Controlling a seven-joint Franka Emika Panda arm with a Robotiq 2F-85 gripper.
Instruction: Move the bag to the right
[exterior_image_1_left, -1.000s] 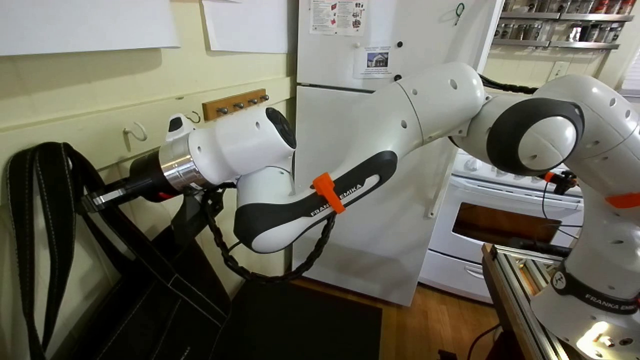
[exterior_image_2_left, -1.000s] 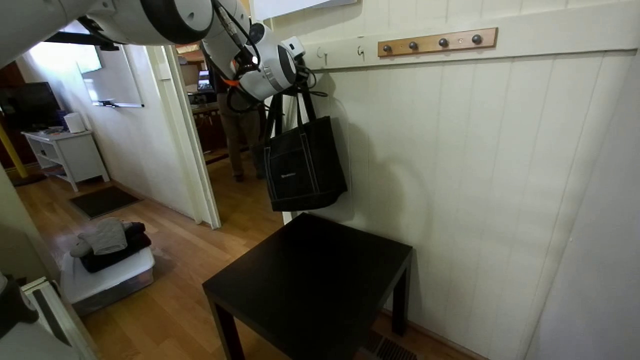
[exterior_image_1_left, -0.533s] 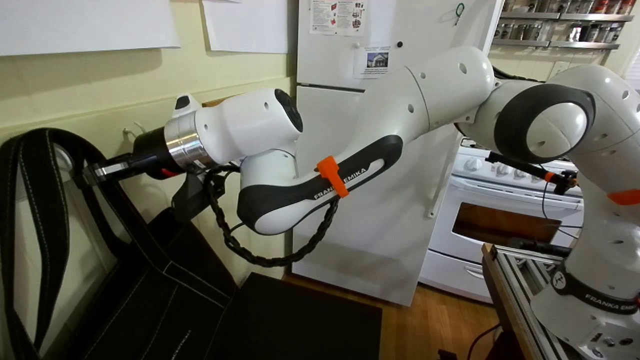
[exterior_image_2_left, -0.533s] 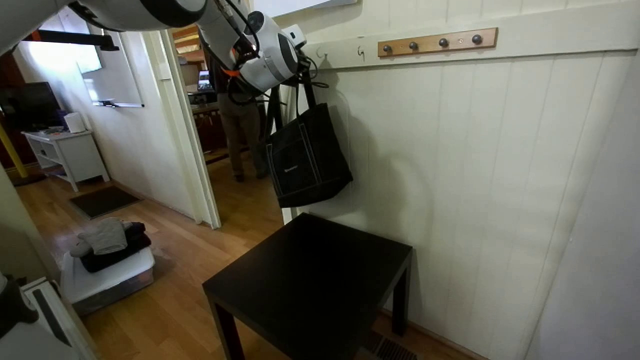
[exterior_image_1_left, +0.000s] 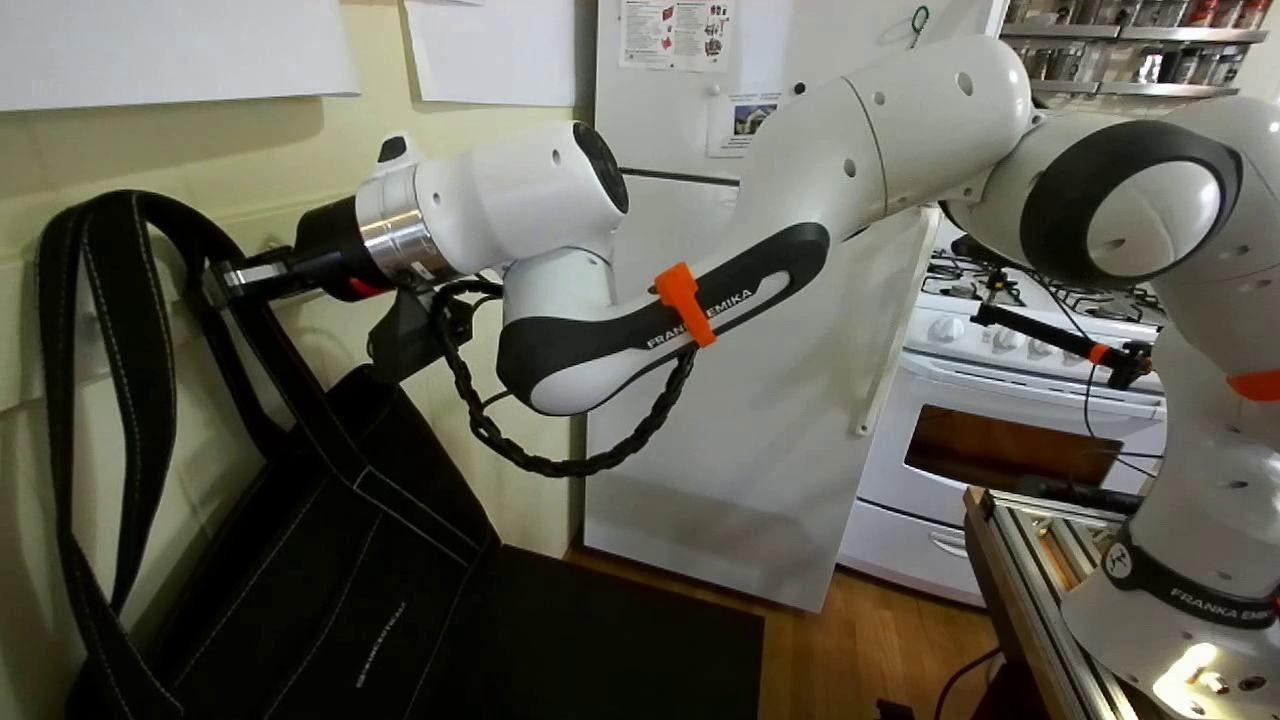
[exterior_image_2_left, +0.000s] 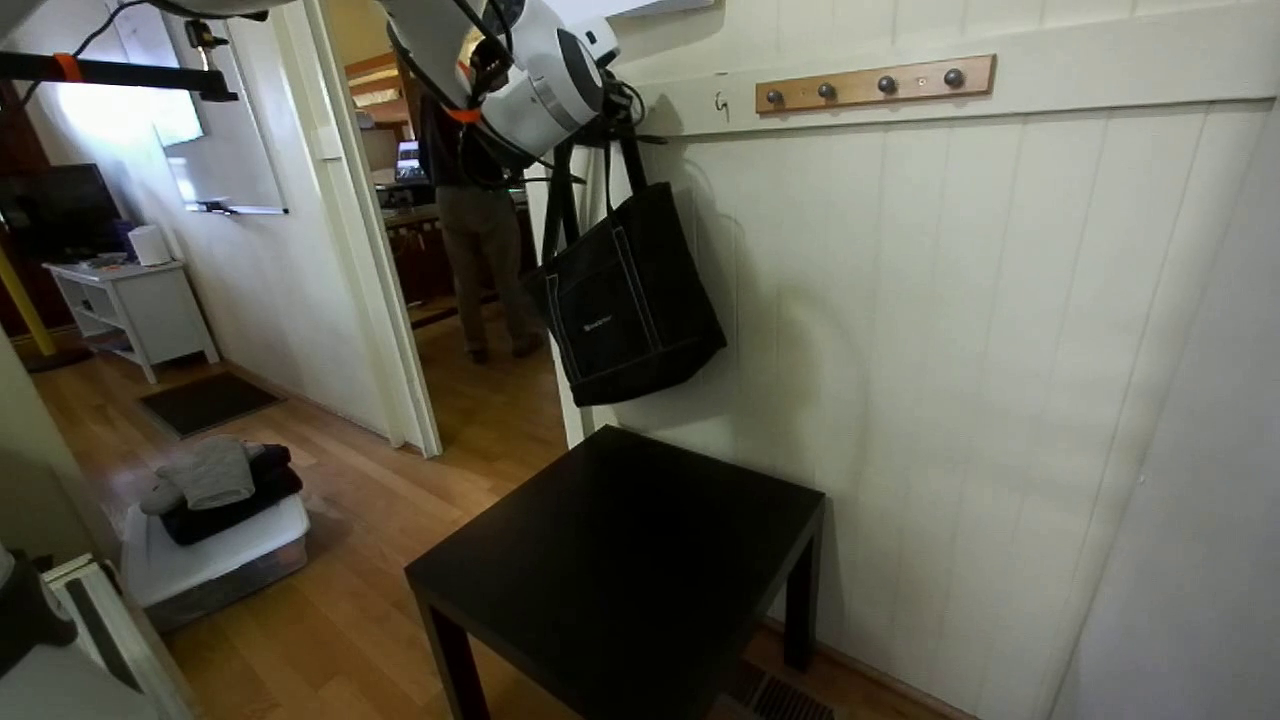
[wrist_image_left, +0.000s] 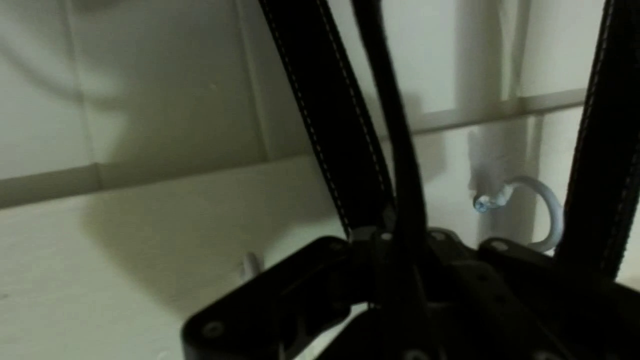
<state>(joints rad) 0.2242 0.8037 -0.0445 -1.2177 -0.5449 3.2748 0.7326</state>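
The bag is a large black tote with long looping strap handles. It shows in both exterior views (exterior_image_1_left: 330, 580) (exterior_image_2_left: 640, 300). My gripper (exterior_image_1_left: 215, 285) is shut on a strap near the wall, and the bag hangs tilted below it. In an exterior view the gripper (exterior_image_2_left: 618, 112) is partly hidden behind the wrist and cables. In the wrist view the straps of the bag (wrist_image_left: 335, 115) run up from the dark fingers of the gripper (wrist_image_left: 385, 237). Another strap length hangs at the right edge, in front of part of a white hook (wrist_image_left: 552, 210).
A low black table (exterior_image_2_left: 620, 570) stands below the bag; its top also shows in an exterior view (exterior_image_1_left: 640, 640). A metal hook (exterior_image_2_left: 721, 100) and a wooden peg rack (exterior_image_2_left: 875, 86) are on the wall. A white fridge (exterior_image_1_left: 700, 400) stands beyond the arm. A person (exterior_image_2_left: 478, 240) stands through the doorway.
My gripper has risen and moved along the wall, rightward in both exterior views. The bag has risen and shifted right with it, and hangs more tilted. The strap stays in the grip.
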